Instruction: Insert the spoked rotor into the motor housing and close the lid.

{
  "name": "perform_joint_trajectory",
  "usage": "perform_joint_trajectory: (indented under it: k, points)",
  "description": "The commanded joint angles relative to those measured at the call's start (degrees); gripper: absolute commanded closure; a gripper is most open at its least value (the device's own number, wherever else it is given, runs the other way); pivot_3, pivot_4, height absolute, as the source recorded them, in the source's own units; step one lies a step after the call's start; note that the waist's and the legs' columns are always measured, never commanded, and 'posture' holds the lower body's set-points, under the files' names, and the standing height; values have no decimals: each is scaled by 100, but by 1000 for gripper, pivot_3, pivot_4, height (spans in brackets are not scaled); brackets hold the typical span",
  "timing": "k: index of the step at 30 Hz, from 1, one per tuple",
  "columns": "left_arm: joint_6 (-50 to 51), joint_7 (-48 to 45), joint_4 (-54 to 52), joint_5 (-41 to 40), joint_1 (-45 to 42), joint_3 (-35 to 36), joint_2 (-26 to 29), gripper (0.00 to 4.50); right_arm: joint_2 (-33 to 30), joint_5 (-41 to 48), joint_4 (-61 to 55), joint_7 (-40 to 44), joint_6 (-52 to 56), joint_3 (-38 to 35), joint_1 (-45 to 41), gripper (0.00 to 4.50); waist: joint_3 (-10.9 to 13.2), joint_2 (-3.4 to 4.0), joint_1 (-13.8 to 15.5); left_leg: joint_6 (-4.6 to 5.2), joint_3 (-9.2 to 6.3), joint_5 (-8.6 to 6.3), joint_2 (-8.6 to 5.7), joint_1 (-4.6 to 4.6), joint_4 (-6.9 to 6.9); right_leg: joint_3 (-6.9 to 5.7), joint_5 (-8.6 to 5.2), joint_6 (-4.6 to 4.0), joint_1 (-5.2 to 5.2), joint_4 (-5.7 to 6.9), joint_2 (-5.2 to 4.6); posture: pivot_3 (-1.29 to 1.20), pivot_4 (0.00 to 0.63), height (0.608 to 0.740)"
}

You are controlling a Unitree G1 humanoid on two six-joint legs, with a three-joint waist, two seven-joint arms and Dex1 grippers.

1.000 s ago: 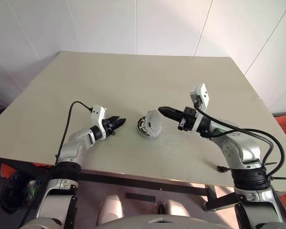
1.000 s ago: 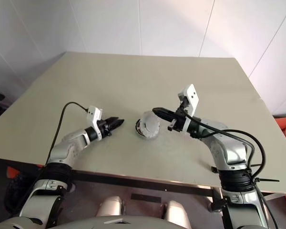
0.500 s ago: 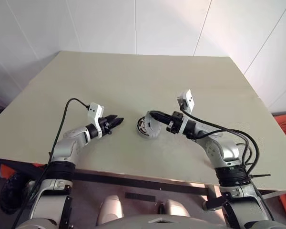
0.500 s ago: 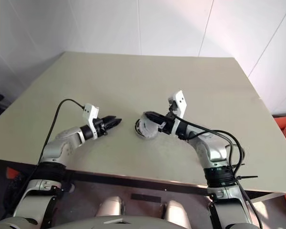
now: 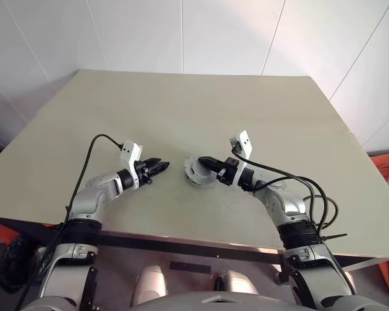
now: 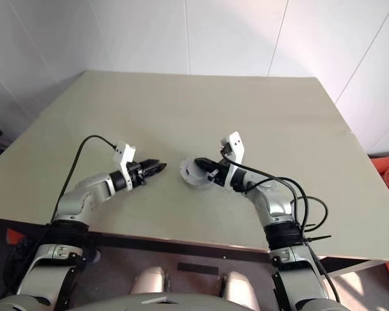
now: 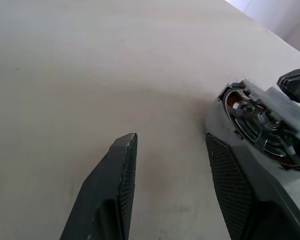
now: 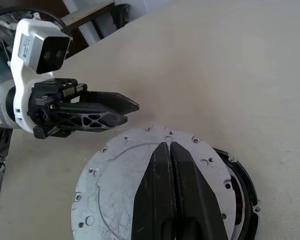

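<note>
The motor housing sits on the beige table, nearer the front edge than the back and about midway between the side edges. The lid, pale grey face up, is tilted over it, still partly open, so a crescent of dark rim and copper-red winding shows at one side. The spoked rotor is inside, visible under the raised lid.

The right gripper has its fingers pressed together, the tips resting on the lid's top face or just above it. The left gripper is beside the housing toward the table's left edge, its fingers parted and holding nothing.
</note>
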Motion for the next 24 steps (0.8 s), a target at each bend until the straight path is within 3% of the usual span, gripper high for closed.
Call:
perform_joint_trajectory:
  k: [1,14,24]
  points:
    - [183,-153,-319,-181,-68,-21,69,2201,70,-52,174,-60,-130,-28,-151,4482,0,0,-2,0,0,0,0,1,0,0,0,0,1,0,0,0,0,740]
    - [965,-478,-457,-618,-160,-86,85,2201,9,-674,943,-236,-828,174,-145,4482,-1,-2,-11,0,1,0,0,7,-1,0,0,-1,16,0,0,0,0,740]
    - [906,-415,-311,-592,-184,-105,24,2201,-285,-778,471,-824,-1179,-271,-390,4482,-1,-3,-5,0,0,0,-3,3,-1,1,0,-1,6,-4,0,0,0,740]
